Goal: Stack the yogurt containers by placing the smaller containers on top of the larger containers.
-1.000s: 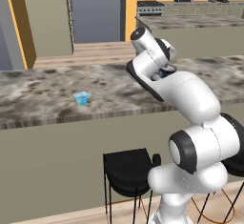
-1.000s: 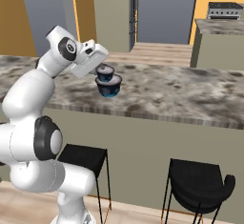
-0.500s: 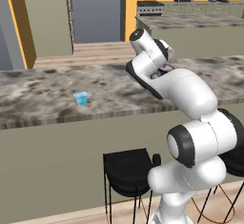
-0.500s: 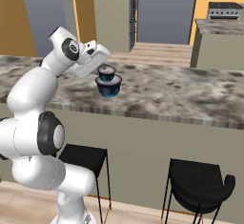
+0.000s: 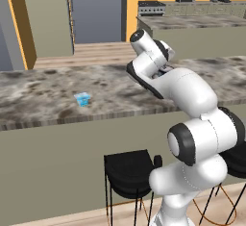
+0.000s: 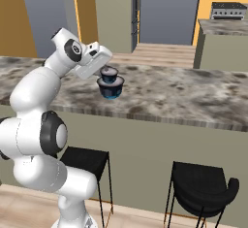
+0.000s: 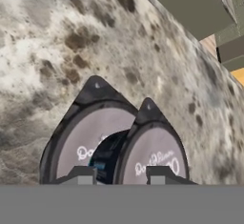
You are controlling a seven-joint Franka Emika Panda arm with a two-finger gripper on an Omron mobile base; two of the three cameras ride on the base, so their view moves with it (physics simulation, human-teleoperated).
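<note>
One tiny light-blue yogurt cup (image 5: 82, 99) stood alone on the mottled stone counter (image 5: 38, 95), far to the left in the left base view and well apart from the robot. To its right, the white arm (image 5: 163, 78) reached over the counter's front edge, with a black stool (image 5: 129, 172) tucked below it.

In the right base view the arm came in from the left, its hand tipped towards two dark-blue round cups with whitish-grey tops. The smaller-looking upper dark cup (image 6: 109, 73) sat right at the end of the hand, directly above the wider lower dark cup (image 6: 111, 88), which was over the counter near its front edge. Whether the two cups touched could not be made out from that side. Farther right, a second black stool (image 6: 203, 188) stood under the counter's overhang.

From the hand view, both grey lids showed side by side and overlapping, printed with faint lettering, against the stone surface. The gripper (image 7: 121, 174) was only partly closed, its two tips straddling the dark-blue gap where the lids met. Which of the two cups it pinched could not be told.
</note>
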